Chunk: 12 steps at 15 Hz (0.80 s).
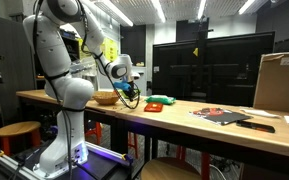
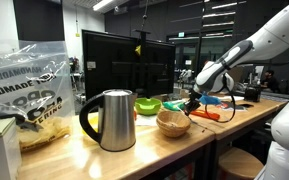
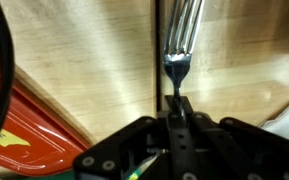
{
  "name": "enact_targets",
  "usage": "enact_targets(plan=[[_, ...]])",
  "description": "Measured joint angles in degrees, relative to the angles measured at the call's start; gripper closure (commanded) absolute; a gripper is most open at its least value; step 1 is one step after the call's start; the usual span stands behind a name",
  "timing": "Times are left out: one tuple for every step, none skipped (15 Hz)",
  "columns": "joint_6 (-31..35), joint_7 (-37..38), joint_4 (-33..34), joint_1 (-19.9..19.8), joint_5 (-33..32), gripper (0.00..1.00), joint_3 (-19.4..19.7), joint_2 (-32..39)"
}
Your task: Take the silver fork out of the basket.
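the gripper (image 3: pixel 176 108) was clamped on the handle of the silver fork (image 3: pixel 182 35), whose tines pointed away over the wooden table (image 3: pixel 94 70). a flat red object (image 3: pixel 24 120) lay just beside it. in an exterior view the gripper hung above the table beside the basket (image 2: pixel 173 123), apparently clear of its rim; the fork was too small to see there. 1 green bowl (image 2: pixel 147 105) and 1 kettle (image 2: pixel 109 120) stood near.

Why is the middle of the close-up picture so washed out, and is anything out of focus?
In the wrist view, light glares off the pale wooden tabletop behind the silver fork, and the black gripper pinching its handle looks soft, being close to the lens. In an exterior view, the ceiling strip lights burn out to white.
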State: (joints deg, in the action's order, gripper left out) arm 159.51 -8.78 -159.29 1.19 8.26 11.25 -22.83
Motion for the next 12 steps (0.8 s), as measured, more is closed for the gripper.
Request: enact_targets(plan=[[0.0,0.0,0.0,0.1,0.0,0.60,0.1,0.1],[0.0,0.0,0.0,0.3,0.1,0.53,0.1,0.1],[0.0,0.0,0.0,0.4,0.1,0.48,0.1,0.1],[0.0,0.0,0.1,0.5,0.1,0.40,0.1,0.1],[0.0,0.0,0.1,0.5,0.1,0.34,0.1,0.1],[0.0,0.0,0.1,0.5,0.1,0.26,0.1,0.1],[0.0,0.0,0.2,0.5,0.1,0.20,0.1,0.1],[0.1,0.0,0.3,0.6,0.1,0.14,0.1,0.1],[0.1,0.0,0.4,0.6,0.1,0.06,0.1,0.1],[0.1,0.0,0.5,0.6,0.0,0.02,-0.1,0.0],[0.1,0.0,0.5,0.6,0.0,0.00,-0.4,-0.1],[0.0,0.1,0.5,0.5,-0.2,0.00,-0.9,-0.2]])
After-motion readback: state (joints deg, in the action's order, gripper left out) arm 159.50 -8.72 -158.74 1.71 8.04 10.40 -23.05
